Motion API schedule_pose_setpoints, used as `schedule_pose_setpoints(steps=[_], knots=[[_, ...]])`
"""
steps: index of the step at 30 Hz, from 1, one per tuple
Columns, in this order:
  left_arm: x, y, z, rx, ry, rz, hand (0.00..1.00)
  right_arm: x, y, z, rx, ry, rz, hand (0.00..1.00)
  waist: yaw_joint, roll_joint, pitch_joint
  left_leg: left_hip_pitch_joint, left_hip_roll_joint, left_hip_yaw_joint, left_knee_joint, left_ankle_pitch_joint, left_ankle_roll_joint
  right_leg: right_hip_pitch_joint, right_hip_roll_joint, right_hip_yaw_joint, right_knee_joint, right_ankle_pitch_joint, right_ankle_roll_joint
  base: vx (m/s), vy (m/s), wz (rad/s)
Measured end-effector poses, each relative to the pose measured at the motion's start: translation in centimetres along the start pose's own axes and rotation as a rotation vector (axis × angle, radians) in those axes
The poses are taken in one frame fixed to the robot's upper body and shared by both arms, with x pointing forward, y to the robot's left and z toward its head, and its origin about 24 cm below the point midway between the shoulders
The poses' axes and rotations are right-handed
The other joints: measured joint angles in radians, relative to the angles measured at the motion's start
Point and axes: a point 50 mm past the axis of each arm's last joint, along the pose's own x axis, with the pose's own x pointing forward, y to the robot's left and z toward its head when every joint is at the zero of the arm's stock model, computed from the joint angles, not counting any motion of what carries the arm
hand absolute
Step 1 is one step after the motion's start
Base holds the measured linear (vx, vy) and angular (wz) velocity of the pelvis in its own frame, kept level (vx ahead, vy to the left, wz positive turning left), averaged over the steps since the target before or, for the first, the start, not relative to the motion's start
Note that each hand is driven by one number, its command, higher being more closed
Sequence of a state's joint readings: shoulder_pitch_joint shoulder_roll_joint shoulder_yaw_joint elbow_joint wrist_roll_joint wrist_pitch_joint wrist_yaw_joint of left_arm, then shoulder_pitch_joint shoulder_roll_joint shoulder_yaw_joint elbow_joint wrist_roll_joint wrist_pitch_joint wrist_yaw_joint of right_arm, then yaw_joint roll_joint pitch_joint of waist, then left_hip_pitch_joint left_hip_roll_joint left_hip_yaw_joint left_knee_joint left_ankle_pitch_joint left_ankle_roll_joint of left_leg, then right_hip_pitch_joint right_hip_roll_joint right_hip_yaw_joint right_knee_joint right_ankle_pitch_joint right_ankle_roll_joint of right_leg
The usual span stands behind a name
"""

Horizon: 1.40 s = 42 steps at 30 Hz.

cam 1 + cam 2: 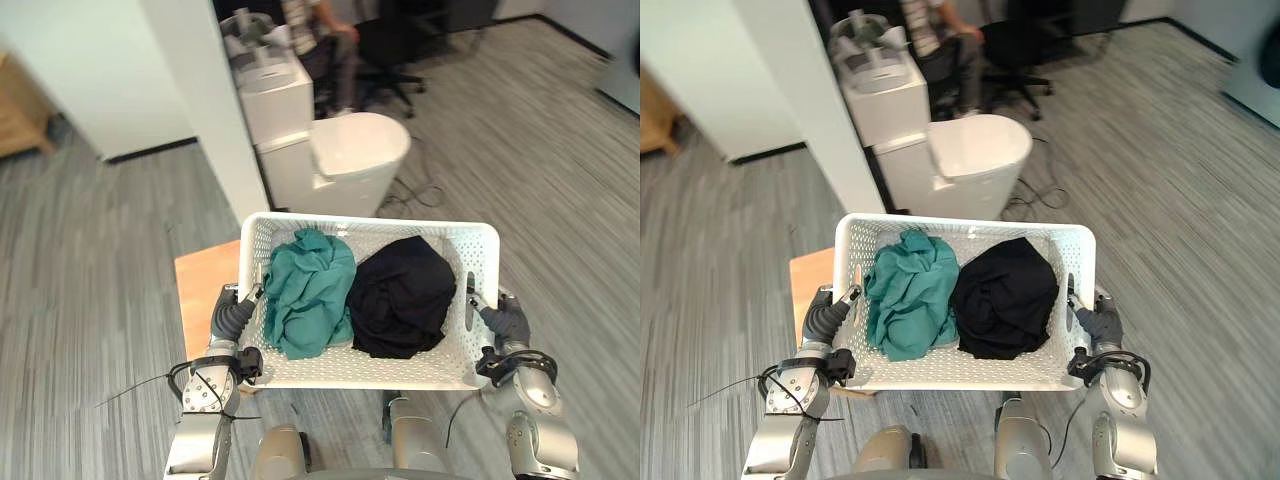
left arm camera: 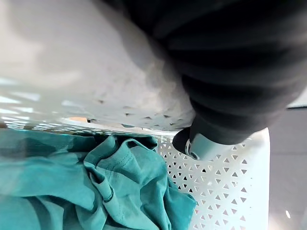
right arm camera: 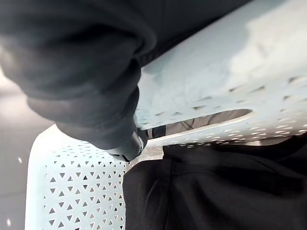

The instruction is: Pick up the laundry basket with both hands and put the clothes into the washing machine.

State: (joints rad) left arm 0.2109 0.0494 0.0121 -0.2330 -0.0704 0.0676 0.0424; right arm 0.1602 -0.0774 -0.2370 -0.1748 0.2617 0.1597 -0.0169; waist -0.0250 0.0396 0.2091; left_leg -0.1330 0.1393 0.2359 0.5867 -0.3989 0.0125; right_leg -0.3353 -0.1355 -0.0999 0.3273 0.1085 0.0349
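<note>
A white perforated laundry basket (image 1: 370, 222) hangs in front of me, off the floor. Inside lie a teal garment (image 1: 308, 290) on the left and a black garment (image 1: 402, 295) on the right. My left hand (image 1: 232, 315) grips the basket's left side, and a fingertip (image 2: 194, 147) hooks over the basket's wall (image 2: 225, 191) above the teal garment (image 2: 96, 191). My right hand (image 1: 505, 320) grips the right side the same way, its cover (image 3: 81, 72) pressed to the rim beside the black garment (image 3: 216, 191). A white toilet stands just beyond the basket.
A low wooden table (image 1: 203, 285) sits under the basket's left edge. A white pillar (image 1: 200, 100) rises at the left of the toilet. At the back a person (image 1: 320, 30) sits beside a black office chair (image 1: 390, 50). Grey plank floor lies open to the right.
</note>
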Motion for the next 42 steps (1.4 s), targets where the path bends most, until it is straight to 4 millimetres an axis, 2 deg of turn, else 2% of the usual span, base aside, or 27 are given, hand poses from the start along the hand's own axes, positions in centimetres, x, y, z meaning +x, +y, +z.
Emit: schedule_pose_setpoints(steps=[1,3,6,11,12,13,14,16,18,19,20,21,22,26,27,28,29,30,31,33,34,35,36,37,38,39,42], knots=[[0.1,0.2,0.1,0.003,-0.004,0.008,1.00,0.0,0.3,0.1,-0.001,-0.004,0.006,1.00,0.000,-0.005,0.003,0.019,-0.001,0.090,-0.022,0.016,0.029,-0.019,-0.050,-0.128,0.144,-0.092,-0.047,-0.38,0.224,-1.95],[-0.2,0.9,-0.2,0.008,0.013,0.034,1.00,0.0,0.7,-0.1,-0.013,0.001,0.013,1.00,-0.002,-0.009,0.003,0.050,0.006,0.211,-0.053,0.030,0.056,0.004,-0.111,-0.237,0.379,-0.230,-0.066,-0.34,0.164,-1.84],[-0.9,1.9,-0.9,0.016,0.048,0.074,1.00,0.6,1.7,-1.2,-0.011,0.046,0.047,1.00,0.012,-0.022,-0.028,0.075,0.019,0.414,-0.163,0.079,0.083,0.137,-0.188,-0.385,0.485,-0.366,-0.072,-0.35,0.073,-2.17],[-1.1,3.3,-1.5,0.005,0.082,0.146,1.00,4.2,4.3,-2.0,-0.058,0.103,0.133,1.00,0.036,-0.045,-0.109,-0.007,0.059,0.708,-0.240,0.149,0.080,0.278,-0.324,-0.536,0.268,-0.369,-0.052,-0.20,-0.095,-2.08],[-1.0,3.7,-1.7,-0.003,0.088,0.166,1.00,4.7,4.8,-1.9,-0.069,0.107,0.149,1.00,0.044,-0.048,-0.111,-0.007,0.074,0.762,-0.236,0.164,0.069,0.281,-0.335,-0.539,0.196,-0.341,-0.017,-0.15,-0.276,-1.92],[-0.9,4.3,-2.1,-0.011,0.105,0.197,1.00,5.2,5.8,-2.1,-0.081,0.118,0.177,1.00,0.042,-0.052,-0.111,-0.008,0.119,0.803,-0.205,0.188,0.047,0.284,-0.311,-0.530,0.066,-0.284,0.076,-0.13,-0.443,-1.92],[-0.8,4.7,-2.4,-0.011,0.120,0.212,1.00,5.2,6.1,-2.3,-0.085,0.129,0.187,1.00,0.042,-0.056,-0.112,-0.008,0.160,0.791,-0.165,0.193,0.042,0.283,-0.268,-0.509,0.005,-0.236,0.112,-0.08,-0.467,-1.50],[-1.2,4.9,-3.4,-0.024,0.165,0.241,1.00,5.0,6.6,-2.9,-0.104,0.152,0.205,1.00,0.043,-0.035,-0.114,0.001,0.242,0.690,-0.109,0.212,0.012,0.301,-0.182,-0.469,-0.020,-0.244,0.122,-0.04,-0.502,-1.29],[-1.9,5.0,-4.0,-0.039,0.190,0.274,1.00,5.0,6.9,-3.0,-0.151,0.156,0.227,1.00,0.041,0.009,-0.099,0.009,0.345,0.488,-0.071,0.246,0.036,0.207,-0.111,-0.369,0.157,-0.277,0.058,-0.10,-0.426,-1.45],[-2.6,5.9,-3.9,-0.033,0.184,0.307,1.00,5.1,8.3,-3.1,-0.142,0.157,0.260,1.00,0.045,-0.022,-0.104,-0.038,0.356,0.283,0.008,0.237,0.083,0.237,-0.032,-0.305,-0.039,-0.247,0.021,-0.20,-0.407,-1.61],[-2.8,5.7,-4.1,-0.057,0.188,0.326,1.00,5.4,8.4,-2.7,-0.154,0.142,0.264,1.00,0.065,-0.007,-0.109,-0.086,0.287,0.027,0.027,0.182,0.015,0.242,0.011,-0.267,-0.060,-0.275,0.002,-0.14,-0.350,-1.39],[-2.8,5.7,-4.1,-0.059,0.185,0.325,1.00,5.5,8.4,-2.7,-0.157,0.140,0.263,1.00,0.069,-0.008,-0.109,-0.093,0.267,-0.005,0.031,0.173,0.001,0.240,0.017,-0.257,-0.061,-0.278,-0.002,0.04,-0.301,-1.10],[-2.7,5.5,-4.0,-0.074,0.175,0.323,1.00,6.0,8.5,-2.2,-0.165,0.128,0.262,1.00,0.075,-0.020,-0.096,-0.197,0.103,-0.142,0.085,0.125,-0.011,0.241,0.035,-0.226,-0.072,-0.304,-0.029,0.16,-0.190,-0.50],[-3.0,5.5,-4.2,-0.083,0.185,0.334,1.00,5.9,8.8,-2.3,-0.173,0.129,0.267,1.00,0.127,-0.016,-0.071,-0.293,-0.042,-0.093,-0.006,0.129,-0.016,0.311,0.055,-0.179,-0.110,-0.336,-0.029,0.29,-0.137,-0.51],[-3.2,5.7,-4.2,-0.081,0.185,0.344,1.00,5.8,9.3,-2.3,-0.177,0.127,0.281,1.00,0.139,-0.006,-0.070,-0.325,-0.059,-0.086,-0.073,0.149,-0.035,0.337,0.062,-0.164,-0.118,-0.355,-0.020,0.43,0.019,-0.60],[-3.4,6.1,-3.7,-0.066,0.169,0.362,1.00,5.6,9.9,-2.2,-0.172,0.116,0.285,1.00,0.159,-0.015,-0.070,-0.350,-0.060,-0.057,-0.105,0.233,-0.025,0.359,0.056,-0.134,-0.118,-0.386,0.002,0.47,0.044,-0.57],[-3.7,6.2,-3.5,-0.059,0.163,0.367,1.00,5.6,10.0,-2.0,-0.166,0.110,0.287,1.00,0.172,-0.023,-0.073,-0.343,-0.062,-0.042,-0.107,0.282,-0.010,0.367,0.049,-0.126,-0.116,-0.399,0.012,0.67,0.102,-0.36],[-3.6,6.3,-2.9,-0.054,0.139,0.370,1.00,5.6,10.3,-1.8,-0.156,0.102,0.288,1.00,0.170,-0.045,-0.083,-0.335,-0.079,-0.020,-0.082,0.265,0.080,0.366,0.028,-0.116,-0.090,-0.407,0.030,0.60,0.101,-0.06],[-3.5,6.2,-2.8,-0.057,0.134,0.371,1.00,5.8,10.3,-1.7,-0.154,0.097,0.286,1.00,0.170,-0.045,-0.083,-0.334,-0.074,-0.012,-0.049,0.242,0.098,0.363,0.025,-0.108,-0.059,-0.398,0.044,0.60,0.131,0.06],[-3.8,6.4,-2.9,-0.042,0.144,0.370,1.00,5.5,10.2,-2.1,-0.138,0.112,0.277,1.00,0.180,-0.045,-0.074,-0.339,-0.029,-0.008,0.182,0.230,0.103,0.356,0.014,-0.034,0.165,-0.338,0.125,0.51,0.206,-0.10],[-4.3,6.6,-2.5,-0.010,0.140,0.359,1.00,4.6,10.1,-2.7,-0.137,0.120,0.272,1.00,0.179,-0.043,-0.069,-0.271,-0.030,-0.009,0.148,0.165,0.077,0.291,0.002,-0.018,0.446,-0.274,0.187,0.50,0.217,-0.17],[-4.6,6.7,-2.1,0.008,0.131,0.352,1.00,4.1,10.0,-2.7,-0.124,0.113,0.272,1.00,0.179,-0.045,-0.070,-0.196,-0.050,-0.026,0.109,0.055,0.080,0.245,-0.013,-0.014,0.612,-0.244,0.186,0.63,0.172,0.18],[-4.3,7.0,-1.5,0.040,0.108,0.337,1.00,3.4,9.8,-2.9,-0.084,0.110,0.256,1.00,0.158,-0.089,-0.073,-0.135,-0.096,-0.041,0.091,0.003,0.079,0.157,-0.054,-0.003,0.827,-0.250,0.161,0.67,0.068,0.53],[-4.2,6.9,-1.5,0.045,0.109,0.328,1.00,3.2,9.5,-2.9,-0.075,0.108,0.246,1.00,0.132,-0.087,-0.072,-0.070,-0.110,-0.060,0.057,-0.016,0.084,0.089,-0.060,-0.029,0.882,-0.268,0.115,0.82,0.061,0.64],[-4.1,6.8,-1.5,0.045,0.109,0.324,1.00,2.9,9.3,-2.9,-0.074,0.103,0.241,1.00,0.118,-0.070,-0.065,0.008,-0.111,-0.082,-0.001,-0.025,0.079,0.035,-0.058,-0.078,0.847,-0.300,0.065,0.45,0.005,0.43],[-4.1,6.8,-1.4,0.045,0.107,0.323,1.00,2.8,9.2,-2.8,-0.073,0.101,0.240,1.00,0.114,-0.066,-0.065,0.026,-0.111,-0.089,-0.018,-0.025,0.078,0.021,-0.058,-0.093,0.827,-0.308,0.055,0.45,0.008,0.42],[-3.4,6.5,-0.9,0.040,0.077,0.291,1.00,2.3,8.5,-2.1,-0.070,0.062,0.224,1.00,0.062,-0.047,-0.073,0.134,-0.105,-0.169,-0.136,-0.033,0.054,-0.078,-0.046,-0.173,0.421,-0.323,0.027,0.54,-0.064,0.81]])
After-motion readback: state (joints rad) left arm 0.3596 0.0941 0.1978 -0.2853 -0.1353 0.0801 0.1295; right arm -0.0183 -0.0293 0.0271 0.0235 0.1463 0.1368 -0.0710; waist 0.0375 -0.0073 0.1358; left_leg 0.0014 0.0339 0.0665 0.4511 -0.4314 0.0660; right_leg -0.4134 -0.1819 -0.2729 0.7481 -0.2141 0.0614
